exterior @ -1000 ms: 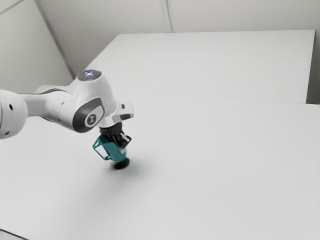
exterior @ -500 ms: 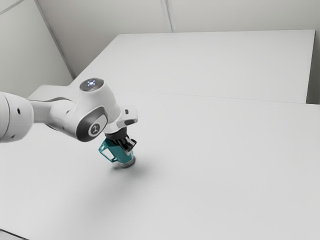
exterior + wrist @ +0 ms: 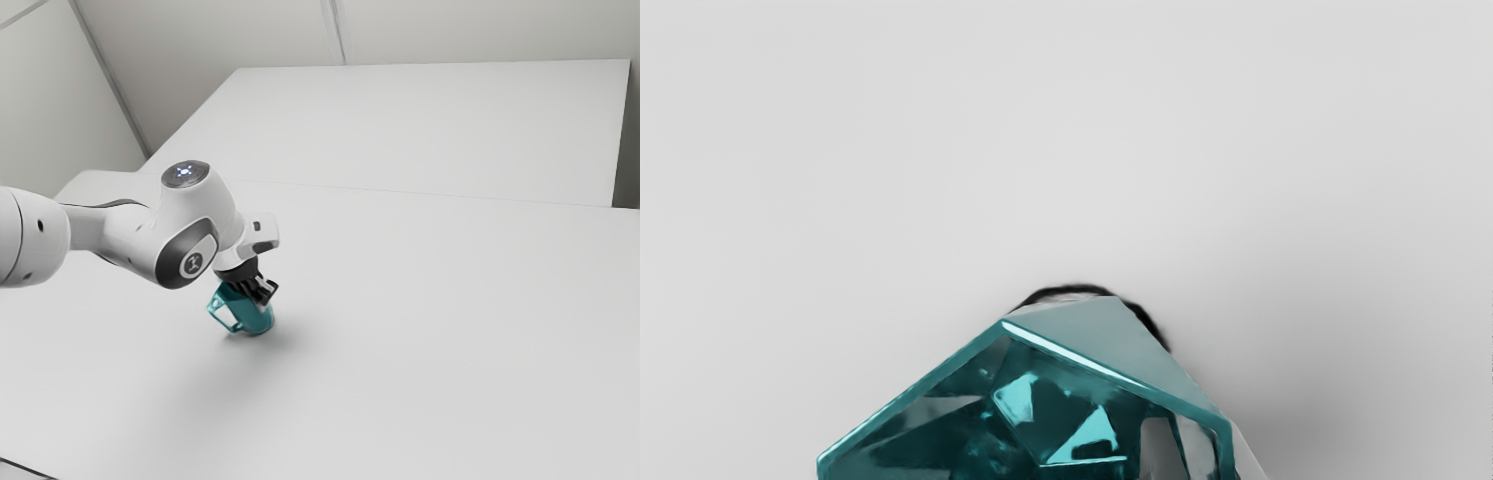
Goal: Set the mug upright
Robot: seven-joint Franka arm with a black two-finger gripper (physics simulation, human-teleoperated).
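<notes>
The gripper (image 3: 262, 290) is over the table in the exterior view, its black fingers at the upper part of the teal mug (image 3: 254, 317). One finger lies along the mug's outer side; the other is hidden, so the grip itself cannot be made out. The mug is about upright, its base low at the tabletop and its handle toward the exterior view's left. Whether the base touches the table is hard to tell. In the wrist view the faceted mug (image 3: 1066, 407) shows its rim and shiny inside, with a dark curved edge behind it.
A wide white table (image 3: 450, 330) surrounds the mug, with a second pale surface (image 3: 430, 130) beyond it. Pale walls stand behind. A thin dark-edged item (image 3: 25, 469) lies at the exterior view's lower left corner.
The hand and mug have shifted together toward the exterior view's right and slightly down. The dark patch below the mug's base has shrunk from view, and the mug is now about upright.
</notes>
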